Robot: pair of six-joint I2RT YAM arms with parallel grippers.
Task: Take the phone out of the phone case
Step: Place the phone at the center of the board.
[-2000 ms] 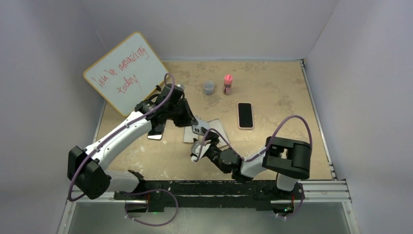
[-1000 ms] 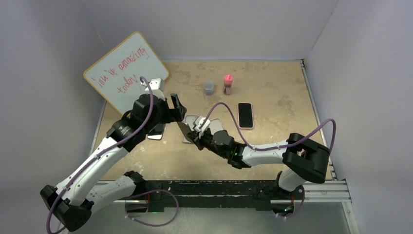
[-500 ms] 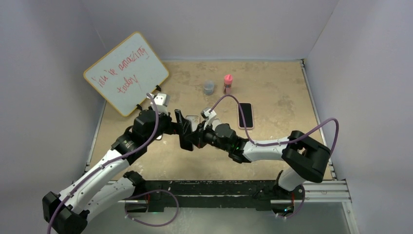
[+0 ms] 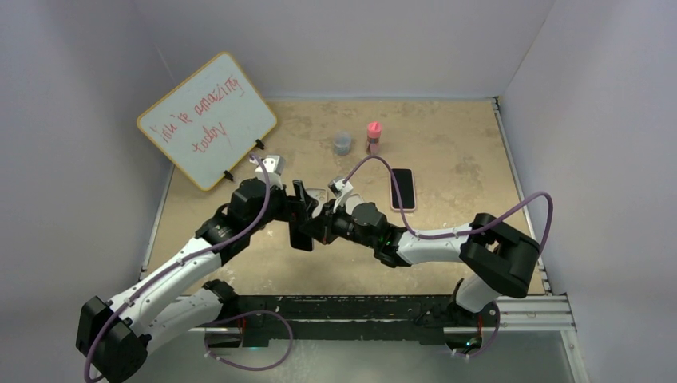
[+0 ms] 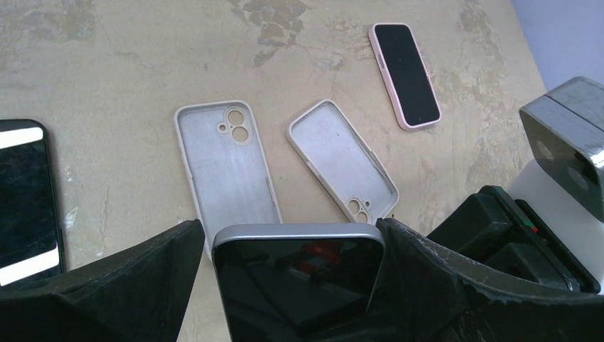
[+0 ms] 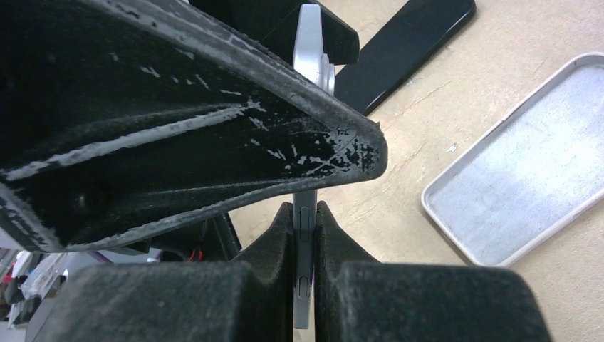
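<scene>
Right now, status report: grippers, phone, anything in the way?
Left gripper open, flanking silver-edged black phone. Right gripper shut on it. Two empty grey cases below, nothing blocking.

**Bare phone held aloft, two empty cases lying flat**

The phone [image 5: 299,285] is out of any case. It is a slim slab with a silver frame, rounded corners and a dark, glossy screen. It is held up off the surface [image 5: 128,71], pinched front and back between the pads of the right pincer [image 6: 305,221].

Beneath it two pale grey cases lie hollow side up, near each other but apart. The first case [image 5: 228,171] has its camera holes at the far end. The second case [image 5: 342,160] lies slanted, its holes at the near end.
</scene>
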